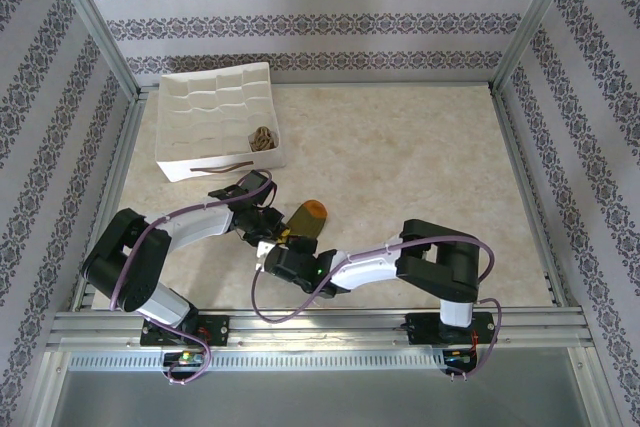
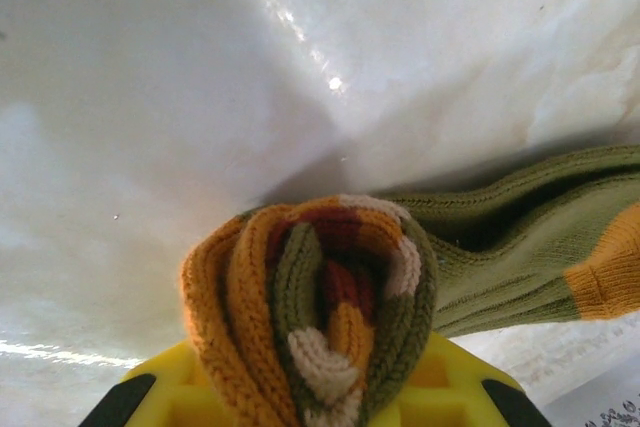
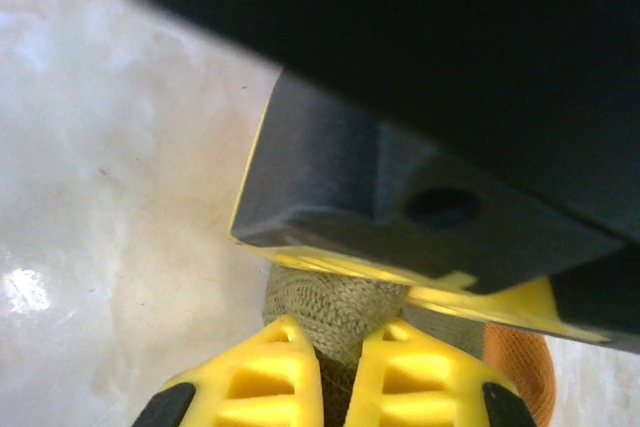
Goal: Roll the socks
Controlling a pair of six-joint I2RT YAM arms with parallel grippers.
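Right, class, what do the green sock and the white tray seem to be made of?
The green sock: soft knitted yarn, matte; the ribbed stitches show clearly. The white tray: smooth and stiff, perhaps plastic or card; too far off to tell.

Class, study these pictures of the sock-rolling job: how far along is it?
Done: the argyle sock sits bundled in the near-right compartment of the white tray. In hand: the left gripper is shut on the striped cuff of the olive sock, bunched into a first roll, and the right gripper pinches olive fabric beside it. Left: the rest of that sock, out to the orange toe, lies unrolled on the table.
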